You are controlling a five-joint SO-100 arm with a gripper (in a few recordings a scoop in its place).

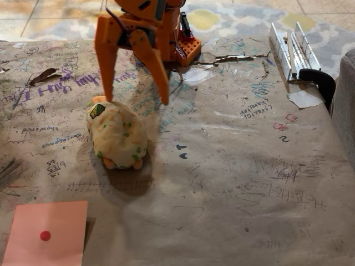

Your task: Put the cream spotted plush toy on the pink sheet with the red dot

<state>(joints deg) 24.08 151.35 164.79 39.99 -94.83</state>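
Nearest, at the lower left: flat salmon-pink paper sheet [47,233] with one small red dot [45,235], lying on the scribbled brown paper-covered table [233,183]. Farther back and slightly right: rounded cream plush toy [116,136] with orange and green spots, a dark tag on its far end, resting on the table well apart from the sheet. Above its far end: orange fingers [136,101] spread wide, gripping nothing, left tip just beside the toy. Far right: a silvery metal channel.

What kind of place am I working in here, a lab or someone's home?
Probably a home room: the brown paper table cover is full of handwritten scribbles, a patterned rug lies behind, and a grey upholstered seat stands at the picture's right.
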